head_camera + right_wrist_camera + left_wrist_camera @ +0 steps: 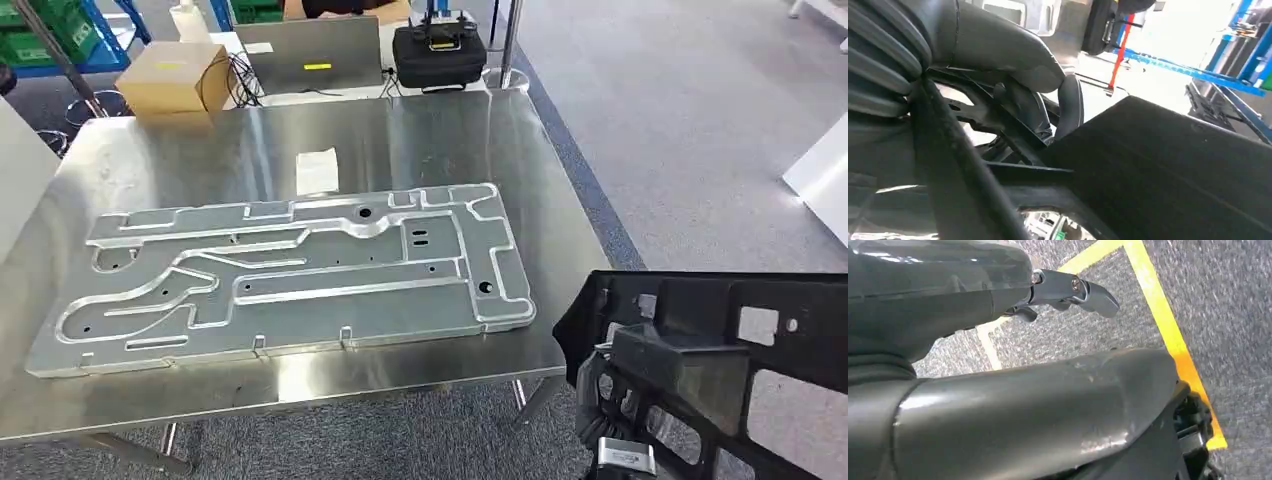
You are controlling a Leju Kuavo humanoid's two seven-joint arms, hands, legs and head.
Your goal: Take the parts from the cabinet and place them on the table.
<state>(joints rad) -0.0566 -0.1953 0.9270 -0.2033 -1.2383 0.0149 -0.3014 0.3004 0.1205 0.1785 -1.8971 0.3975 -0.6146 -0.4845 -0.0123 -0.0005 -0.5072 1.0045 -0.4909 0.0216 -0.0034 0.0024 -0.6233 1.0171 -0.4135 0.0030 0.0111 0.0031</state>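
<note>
Right now the right hand [1048, 95] has its thumb and fingers wrapped around a strut of the black plastic part [740, 350], which hangs off the table's [420, 140] edge at about 4 o'clock in the head view, above the grey carpet [700, 120]. On the table lies 1 machined aluminium plate [290, 275], flat, near the centre. A cardboard box [172, 78] sits at 11 o'clock, a laptop [315, 52] and a black case [438, 55] at 12 o'clock. The left hand [1068, 292] hangs over yellow floor tape [1168, 330], fingers open, holding nothing.
</note>
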